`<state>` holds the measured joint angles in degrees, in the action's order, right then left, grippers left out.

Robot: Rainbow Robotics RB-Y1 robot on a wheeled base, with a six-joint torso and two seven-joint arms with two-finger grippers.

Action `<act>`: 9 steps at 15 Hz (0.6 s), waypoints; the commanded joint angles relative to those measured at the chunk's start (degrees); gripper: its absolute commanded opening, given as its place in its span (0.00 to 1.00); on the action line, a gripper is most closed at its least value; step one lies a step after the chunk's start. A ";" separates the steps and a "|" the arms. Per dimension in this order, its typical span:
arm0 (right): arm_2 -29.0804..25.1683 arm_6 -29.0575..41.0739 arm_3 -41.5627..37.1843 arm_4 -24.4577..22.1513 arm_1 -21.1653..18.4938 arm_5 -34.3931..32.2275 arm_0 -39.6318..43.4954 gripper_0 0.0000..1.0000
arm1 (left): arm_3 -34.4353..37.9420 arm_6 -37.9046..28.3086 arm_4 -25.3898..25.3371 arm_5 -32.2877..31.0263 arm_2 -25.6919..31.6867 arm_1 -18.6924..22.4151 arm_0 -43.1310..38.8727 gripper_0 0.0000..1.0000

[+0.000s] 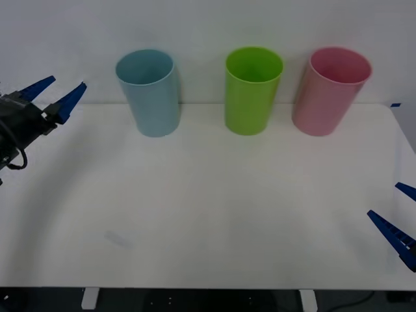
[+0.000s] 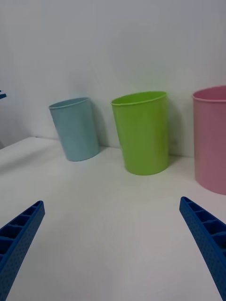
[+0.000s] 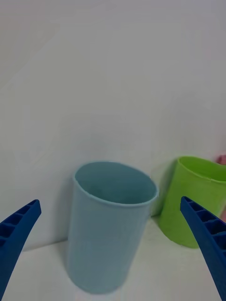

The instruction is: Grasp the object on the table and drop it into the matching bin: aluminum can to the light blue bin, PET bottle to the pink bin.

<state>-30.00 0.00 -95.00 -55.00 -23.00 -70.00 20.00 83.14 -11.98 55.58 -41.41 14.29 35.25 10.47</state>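
Note:
The aluminum can is out of view. The light blue bin (image 1: pixel 153 97) (image 2: pixel 75 129) (image 3: pixel 106 240) stands at the back left of the white table (image 1: pixel 214 208), and the pink bin (image 1: pixel 328 94) (image 2: pixel 212 141) at the back right. My left gripper (image 1: pixel 67 83) (image 3: pixel 110 201) hangs open and empty at the table's left edge, raised near rim height, left of the light blue bin and pointing at it. Raised well above the table at the front right edge, my right gripper (image 1: pixel 385 201) (image 2: pixel 112 202) is open and empty, facing the row of bins.
A lime green bin (image 1: pixel 252 91) (image 2: pixel 142 134) (image 3: pixel 193 207) stands between the other two along the back wall. A faint smudge (image 1: pixel 117 239) marks the tabletop at the front left.

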 commanded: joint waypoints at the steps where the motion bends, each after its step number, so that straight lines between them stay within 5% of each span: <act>1: 0.00 0.00 0.00 0.00 0.00 0.00 0.00 1.00 | 3.96 0.38 -0.03 -4.38 4.26 0.00 -6.25 1.00; 9: 0.00 0.00 0.00 0.00 0.00 0.00 0.00 1.00 | 9.23 3.99 0.41 -19.41 14.72 0.00 -21.19 1.00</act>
<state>-30.00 0.00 -95.00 -55.00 -23.00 -70.00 20.00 92.11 -8.69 55.95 -60.14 28.57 35.25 -9.68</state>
